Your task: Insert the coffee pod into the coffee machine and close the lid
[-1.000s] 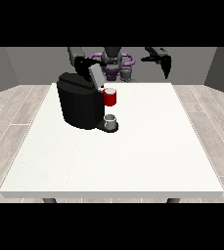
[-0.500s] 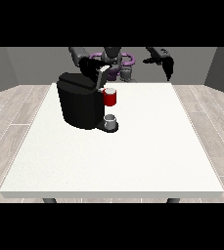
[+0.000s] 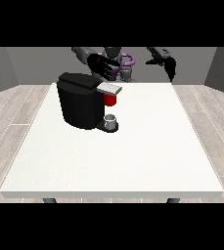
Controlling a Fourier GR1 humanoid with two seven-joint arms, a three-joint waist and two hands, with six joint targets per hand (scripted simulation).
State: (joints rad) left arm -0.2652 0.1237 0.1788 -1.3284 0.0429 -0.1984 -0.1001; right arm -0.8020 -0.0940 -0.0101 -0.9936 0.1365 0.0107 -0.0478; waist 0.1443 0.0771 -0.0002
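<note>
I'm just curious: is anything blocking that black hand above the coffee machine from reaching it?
Nothing visible does. The hand at the view's left hovers just above and behind the coffee machine, near its grey lid, with only open air between them.

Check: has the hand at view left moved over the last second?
Yes. The hand at the view's left has moved to the right, behind the top of the coffee machine.

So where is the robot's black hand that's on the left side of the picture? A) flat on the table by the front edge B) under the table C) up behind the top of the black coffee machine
C: the hand at the view's left is raised just behind the top of the coffee machine, well above the table.
</note>
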